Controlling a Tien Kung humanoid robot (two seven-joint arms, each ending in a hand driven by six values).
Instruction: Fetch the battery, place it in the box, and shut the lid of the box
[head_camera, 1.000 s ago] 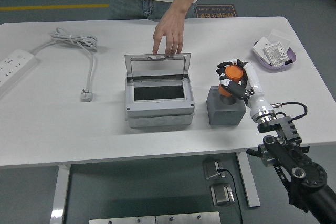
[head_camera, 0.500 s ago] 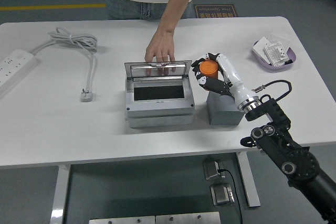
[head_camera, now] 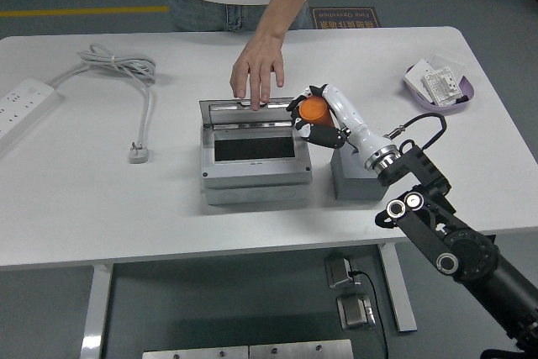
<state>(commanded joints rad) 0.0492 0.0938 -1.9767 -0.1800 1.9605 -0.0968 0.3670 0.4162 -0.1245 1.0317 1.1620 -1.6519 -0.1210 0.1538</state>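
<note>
White table [head_camera: 101, 208]: 1 box [head_camera: 255, 164], 1 battery [head_camera: 314, 108].

My right hand [head_camera: 317, 117] has its fingers [head_camera: 323, 133] curled around the orange battery [head_camera: 314, 108], held at the right rear corner of the grey box [head_camera: 255, 166], just above its rim. The box sits open on the white table [head_camera: 101, 208], dark inside. A person's hand [head_camera: 259, 73] at the far side rests its fingertips on the raised lid [head_camera: 250, 107]. A grey block [head_camera: 357, 176] stands just right of the box, under my forearm. A purple dish [head_camera: 437, 86] of small items lies far right; a white power strip [head_camera: 25, 105] and its cable [head_camera: 126, 73] lie left.
</note>
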